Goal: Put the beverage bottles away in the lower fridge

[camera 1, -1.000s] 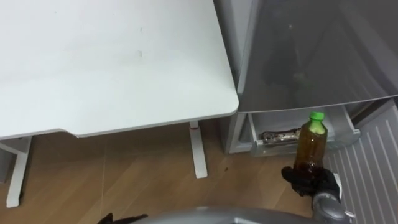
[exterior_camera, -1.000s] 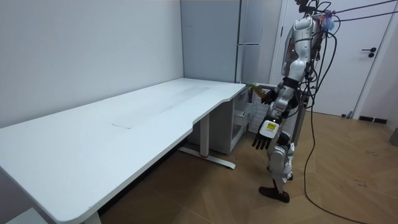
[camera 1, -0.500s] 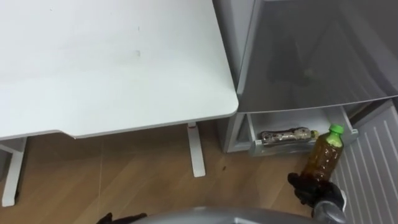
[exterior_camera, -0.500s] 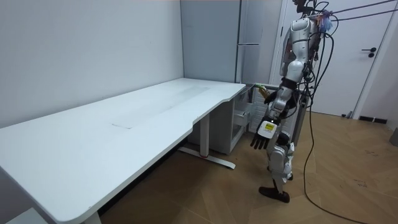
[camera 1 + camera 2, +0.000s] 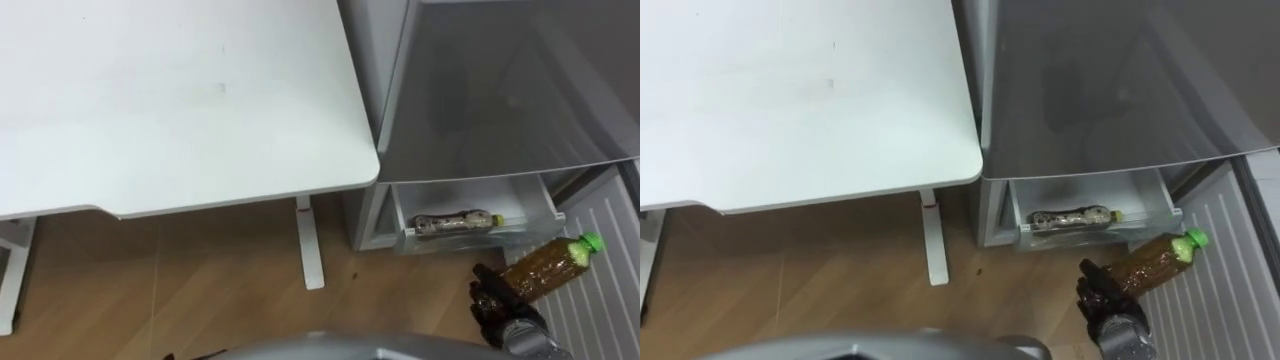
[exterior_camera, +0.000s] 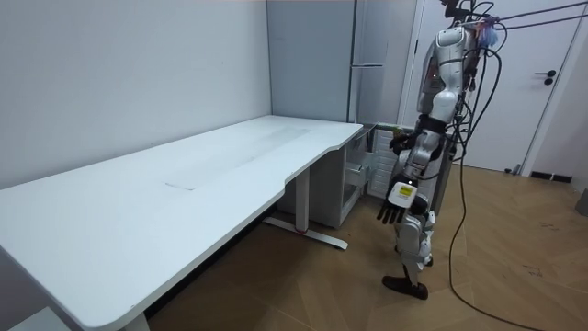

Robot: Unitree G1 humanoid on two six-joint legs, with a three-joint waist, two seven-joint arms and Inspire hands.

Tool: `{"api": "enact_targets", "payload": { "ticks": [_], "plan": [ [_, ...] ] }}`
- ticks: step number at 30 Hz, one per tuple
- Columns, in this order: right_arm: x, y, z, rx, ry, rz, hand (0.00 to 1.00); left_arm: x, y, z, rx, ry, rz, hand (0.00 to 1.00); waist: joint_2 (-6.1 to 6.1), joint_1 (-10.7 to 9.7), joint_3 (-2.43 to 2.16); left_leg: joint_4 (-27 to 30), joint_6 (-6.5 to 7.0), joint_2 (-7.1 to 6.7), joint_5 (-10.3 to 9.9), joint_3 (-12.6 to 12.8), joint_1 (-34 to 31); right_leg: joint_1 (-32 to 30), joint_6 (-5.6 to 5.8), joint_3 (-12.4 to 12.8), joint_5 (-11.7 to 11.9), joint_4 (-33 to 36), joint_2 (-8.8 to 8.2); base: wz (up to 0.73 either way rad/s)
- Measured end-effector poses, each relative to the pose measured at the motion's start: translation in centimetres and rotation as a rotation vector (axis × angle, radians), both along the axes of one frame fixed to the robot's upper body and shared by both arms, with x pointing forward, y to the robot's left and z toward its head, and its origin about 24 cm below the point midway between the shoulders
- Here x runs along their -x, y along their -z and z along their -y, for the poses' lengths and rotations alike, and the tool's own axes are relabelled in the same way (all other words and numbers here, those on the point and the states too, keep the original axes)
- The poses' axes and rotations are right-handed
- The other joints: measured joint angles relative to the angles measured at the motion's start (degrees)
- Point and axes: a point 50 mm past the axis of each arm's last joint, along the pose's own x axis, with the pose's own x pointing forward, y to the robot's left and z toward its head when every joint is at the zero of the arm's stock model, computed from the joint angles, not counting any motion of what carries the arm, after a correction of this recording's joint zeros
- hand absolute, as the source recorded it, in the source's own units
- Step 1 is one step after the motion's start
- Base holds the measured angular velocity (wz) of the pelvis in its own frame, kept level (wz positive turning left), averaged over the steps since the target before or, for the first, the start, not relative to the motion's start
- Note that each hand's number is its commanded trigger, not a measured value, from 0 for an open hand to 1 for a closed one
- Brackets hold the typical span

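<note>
While the right hand [image 5: 497, 305] grips the tea bottle [image 5: 545, 270] by its base, cap tilted toward 2 o'clock, just 5 o'clock of the fridge drawer [image 5: 450, 240], it may pivot loose or clip the rim or the lying bottle [image 5: 455, 224] inside. Left hand [image 6: 393, 204] hangs, fingers relaxed.

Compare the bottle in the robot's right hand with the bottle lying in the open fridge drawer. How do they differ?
The held bottle is tilted in the right hand, outside the drawer; the drawer bottle lies flat inside it. The held bottle has a green cap; the drawer bottle, a yellowish one. Both caps point right.
</note>
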Motion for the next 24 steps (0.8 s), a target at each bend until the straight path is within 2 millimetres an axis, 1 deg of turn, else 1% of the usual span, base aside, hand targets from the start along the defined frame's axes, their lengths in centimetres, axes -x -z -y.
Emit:
{"api": "enact_targets", "payload": {
  "ticks": [2,5,7,8,10,11,12,13,14,15,16,18,19,21,22,24],
  "plan": [
    [-0.4,-0.1,0.2,-0.030,0.045,0.022,1.00,-0.1,0.0,0.0,0.009,-0.004,0.000,0.00,0.07,0.00,-0.04,0.79,0.03,-0.03,-0.02,-0.46,-1.52,-1.22,-0.04,-0.51,-0.06,0.79,-0.14,0.14],
    [-2.3,-0.6,0.6,-0.071,0.121,0.098,1.00,-0.8,0.0,-0.1,0.010,0.012,0.015,0.00,0.31,-0.13,0.01,2.41,0.05,-0.03,0.00,-1.13,-4.56,-3.57,-0.14,-1.28,-0.06,2.42,-0.34,0.13],
    [-4.1,-1.0,0.8,-0.108,0.184,0.156,1.00,-1.2,0.0,-0.2,0.010,0.031,0.009,0.00,0.51,0.02,0.09,3.46,0.06,-0.07,0.01,-1.54,-6.33,-5.46,-0.28,-1.65,-0.17,3.13,-0.52,0.07],
    [-4.6,-1.1,0.8,-0.116,0.193,0.172,1.00,-1.4,0.0,-0.2,0.012,0.040,0.010,0.00,0.57,0.01,0.06,3.73,0.06,-0.08,0.02,-1.58,-6.86,-6.12,-0.31,-1.76,-0.24,3.56,-0.60,0.08],
    [-6.4,-1.6,0.8,-0.131,0.194,0.226,1.00,-2.1,0.0,-0.1,0.014,0.049,0.023,0.00,0.93,-0.29,0.03,4.62,0.26,-0.25,0.18,-2.12,-8.95,-8.14,-0.34,-2.29,-0.27,4.53,-0.90,0.11],
    [-6.8,-1.7,0.8,-0.129,0.187,0.236,1.00,-2.4,0.0,-0.1,0.014,0.054,0.029,0.00,1.11,-0.31,0.06,5.02,0.29,-0.29,0.20,-2.30,-9.64,-8.60,-0.34,-2.49,-0.27,4.72,-0.96,0.11],
    [-7.5,-2.0,1.0,-0.117,0.168,0.249,1.00,-2.9,0.0,-0.1,0.013,0.059,0.038,0.00,1.37,-0.07,0.03,5.72,0.31,-0.34,0.21,-2.41,-11.14,-10.11,-0.35,-2.63,-0.28,5.61,-1.12,0.06],
    [-8.5,-2.4,1.1,-0.110,0.148,0.269,1.00,-3.3,0.0,-0.1,0.016,0.062,0.046,0.00,1.56,0.19,0.16,6.41,0.40,-0.40,0.27,-2.39,-12.89,-12.12,-0.47,-2.67,-0.43,7.05,-1.37,0.00],
    [-9.0,-2.7,1.2,-0.107,0.143,0.278,1.00,-3.6,0.0,-0.1,0.019,0.065,0.051,0.00,1.57,0.25,0.21,6.58,0.50,-0.49,0.39,-2.34,-13.71,-13.02,-0.54,-2.65,-0.53,7.88,-1.57,0.00],
    [-9.9,-3.1,1.3,-0.105,0.134,0.306,1.00,-4.2,0.0,-0.2,0.017,0.079,0.057,0.00,1.84,0.38,0.37,7.19,0.60,-0.84,0.63,-2.43,-15.32,-15.10,-0.56,-2.59,-1.00,9.80,-2.06,0.04],
    [-10.7,-3.5,1.5,-0.104,0.128,0.327,1.00,-4.8,0.0,-0.3,0.014,0.092,0.066,0.00,1.83,0.48,0.59,8.12,0.61,-1.08,0.63,-2.43,-16.86,-16.99,-0.61,-2.55,-1.41,11.46,-2.48,0.04],
    [-11.9,-4.0,1.7,-0.105,0.123,0.343,1.00,-5.2,-0.1,-0.5,0.009,0.101,0.072,0.00,1.54,0.66,0.81,9.30,0.67,-1.29,0.65,-2.10,-19.05,-20.11,-0.71,-2.42,-1.87,13.61,-3.00,-0.03],
    [-12.7,-4.4,1.8,-0.103,0.120,0.352,1.00,-5.8,-0.2,-0.7,0.003,0.122,0.079,0.00,1.48,1.21,0.86,10.37,0.68,-1.32,0.64,-1.73,-20.87,-22.26,-0.82,-1.80,-2.20,14.87,-3.13,-0.11],
    [-13.8,-5.1,2.1,-0.098,0.114,0.369,1.00,-6.9,-0.4,-0.9,-0.004,0.141,0.095,0.00,1.02,2.27,1.21,11.76,0.69,-1.27,0.65,-1.24,-23.51,-25.22,-1.09,-1.31,-2.47,16.98,-3.32,-0.12],
    [-14.3,-5.5,2.4,-0.090,0.107,0.379,1.00,-7.5,-0.5,-1.0,-0.007,0.148,0.102,0.00,0.70,3.17,1.41,12.60,0.69,-1.29,0.65,-0.92,-24.73,-26.82,-1.26,-1.08,-2.70,18.45,-3.55,-0.08],
    [-15.0,-6.1,2.7,-0.074,0.090,0.395,1.00,-8.0,-0.5,-1.1,-0.013,0.168,0.101,0.00,0.52,3.58,1.59,14.23,0.67,-1.29,0.61,-0.88,-26.89,-28.96,-1.48,-1.14,-3.15,20.12,-3.86,0.02]
  ]
}}
